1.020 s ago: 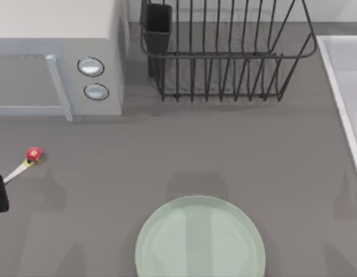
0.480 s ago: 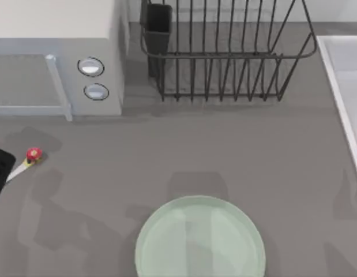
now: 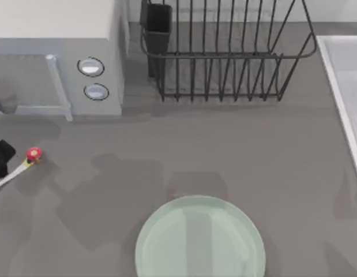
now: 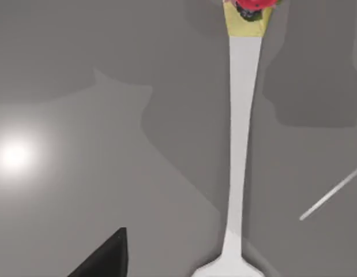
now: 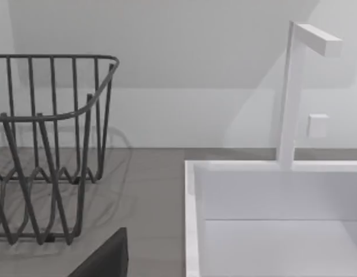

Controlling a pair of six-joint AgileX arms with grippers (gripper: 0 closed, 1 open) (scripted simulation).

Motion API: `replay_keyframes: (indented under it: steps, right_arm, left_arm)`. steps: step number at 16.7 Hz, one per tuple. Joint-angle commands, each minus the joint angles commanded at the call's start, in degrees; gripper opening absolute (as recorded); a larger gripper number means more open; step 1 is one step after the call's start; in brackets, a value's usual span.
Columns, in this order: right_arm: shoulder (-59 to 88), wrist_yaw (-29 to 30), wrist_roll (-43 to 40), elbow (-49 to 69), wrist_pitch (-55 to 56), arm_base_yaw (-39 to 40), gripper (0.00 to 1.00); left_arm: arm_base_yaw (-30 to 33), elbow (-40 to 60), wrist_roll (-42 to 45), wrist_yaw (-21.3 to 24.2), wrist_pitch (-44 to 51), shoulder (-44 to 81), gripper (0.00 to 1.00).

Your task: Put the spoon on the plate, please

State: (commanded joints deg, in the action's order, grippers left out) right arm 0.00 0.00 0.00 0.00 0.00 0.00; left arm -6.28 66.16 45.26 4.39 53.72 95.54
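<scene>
The white spoon [image 3: 17,168] lies flat on the grey table at the far left, its red-and-yellow knob [image 3: 33,154] pointing toward the microwave. Its bowl runs off the left edge of the top view. In the left wrist view the spoon [image 4: 243,133] runs straight up the picture, with nothing touching it. My left gripper [image 3: 0,157] hangs at the table's left edge, just beside the knob and over the handle. The pale green plate [image 3: 200,239] sits at the front centre with nothing on it. A dark part of my right gripper [image 5: 103,261] shows in the right wrist view.
A grey microwave [image 3: 57,57] stands at the back left, just behind the spoon. A black wire dish rack [image 3: 224,52] stands at the back centre. A white sink [image 3: 345,86] with a tap [image 5: 293,92] runs along the right side.
My left gripper has moved toward the back along the left edge, from in front of the spoon to beside its knob. Its shadow has spread to the right. The spoon lies where it was.
</scene>
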Motion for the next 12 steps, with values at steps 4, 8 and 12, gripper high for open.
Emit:
replay_keyframes:
  steps: [4,8,12]
  right_arm:
    - [0.0,0.0,0.0,0.0,0.0,0.0,1.00]
    - [0.0,0.0,0.0,0.0,0.0,0.0,1.00]
    - [0.0,0.0,0.0,0.0,0.0,0.0,1.00]
  left_arm:
    - [-0.3,4.1,2.3,0.1,2.3,4.6,1.00]
    - [0.0,3.9,2.3,0.1,2.2,4.4,1.00]
    - [-0.3,0.6,2.3,0.1,-0.3,3.8,1.00]
